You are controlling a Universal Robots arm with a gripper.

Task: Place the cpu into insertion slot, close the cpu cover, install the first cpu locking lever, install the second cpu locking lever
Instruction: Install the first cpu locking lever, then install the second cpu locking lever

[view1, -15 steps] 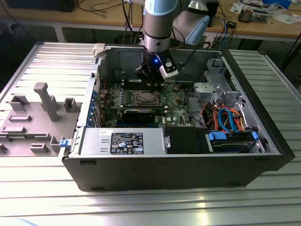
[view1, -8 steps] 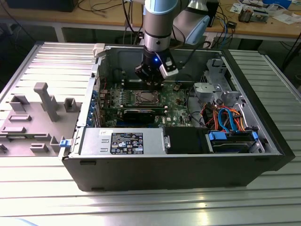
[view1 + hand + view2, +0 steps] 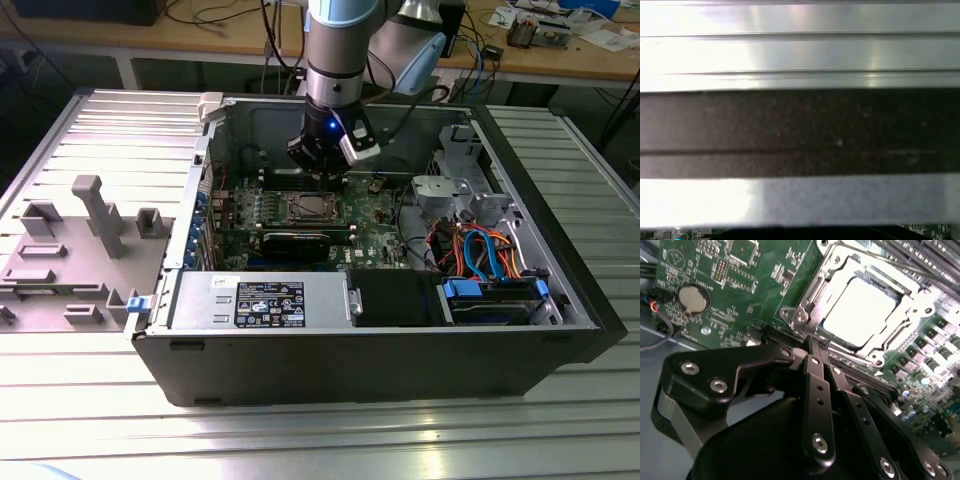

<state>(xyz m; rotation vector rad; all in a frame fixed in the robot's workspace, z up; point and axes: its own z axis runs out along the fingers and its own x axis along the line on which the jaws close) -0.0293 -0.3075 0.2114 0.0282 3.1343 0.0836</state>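
The open computer case (image 3: pixel 380 340) lies on a ribbed metal counter (image 3: pixel 300 440), with wooden desks (image 3: pixel 200 35) behind. The cpu (image 3: pixel 857 310) sits in the insertion slot (image 3: pixel 812 287), with the cpu cover (image 3: pixel 905 322) closed around it. The claw (image 3: pixel 812 347) is clenched, empty, just beside the slot.

No print can be read. A black-and-white label (image 3: pixel 270 303) lies on the grey power supply (image 3: pixel 258 300), in front of the green motherboard (image 3: pixel 300 215), and its print is too small to make out. The motherboard's white markings (image 3: pixel 735 270) in the second wrist view are likewise illegible.
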